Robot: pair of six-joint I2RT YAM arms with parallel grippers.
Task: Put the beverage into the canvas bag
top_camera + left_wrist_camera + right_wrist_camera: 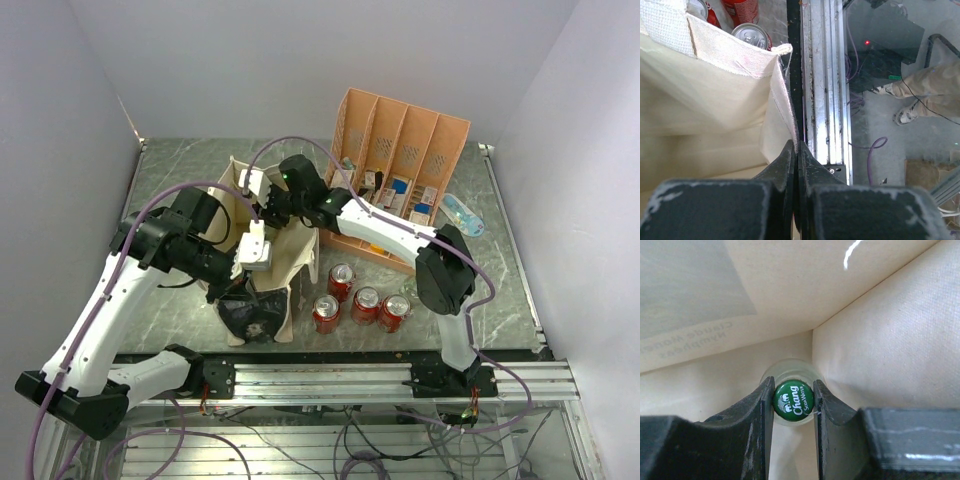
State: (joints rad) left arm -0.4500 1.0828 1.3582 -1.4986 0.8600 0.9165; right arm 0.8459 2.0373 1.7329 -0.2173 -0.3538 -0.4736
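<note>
while left pincer [796,146] clamps canvas bag [715,110], right pincer [793,384] grips "chang soda water" beverage [793,400].

I'm counting four red cans [366,304], one canvas bag [298,262], one green-capped bottle [793,400], one orange divided organizer [400,135] with four slots, and one clear plastic bottle [462,213]; I'm also working two arms [110,300] here.

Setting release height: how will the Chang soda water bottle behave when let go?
Chang soda water bottle: crown cap and clear shoulder suggest glass, so probably fragile and heavy. Gripped only at the cap by the right gripper, it may swing. The canvas bag has soft walls that likely won't keep it upright.
</note>
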